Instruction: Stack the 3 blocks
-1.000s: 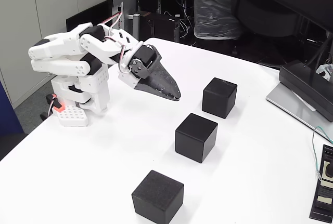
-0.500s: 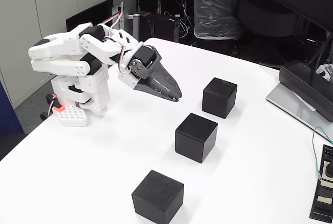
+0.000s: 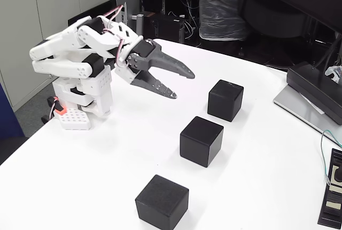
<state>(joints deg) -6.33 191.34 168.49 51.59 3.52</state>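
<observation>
Three matte black blocks sit apart on the white table in the fixed view, in a diagonal row: a far block (image 3: 225, 100), a middle block (image 3: 201, 141) and a near block (image 3: 161, 201) at the bottom edge. None rests on another. My gripper (image 3: 182, 85) hangs above the table to the left of the far block, open, with nothing between its dark fingers. The white arm reaches out from its base at the table's left edge.
A flat dark device (image 3: 315, 92) lies on a grey slab at the right edge. A small black labelled device (image 3: 332, 195) with a cable sits at the lower right. A bag-wrapped bundle (image 3: 220, 7) stands behind the table.
The gripper has risen, swung up toward the far block and opened; it was shut and pointing down at the table before. The blocks have not moved.
</observation>
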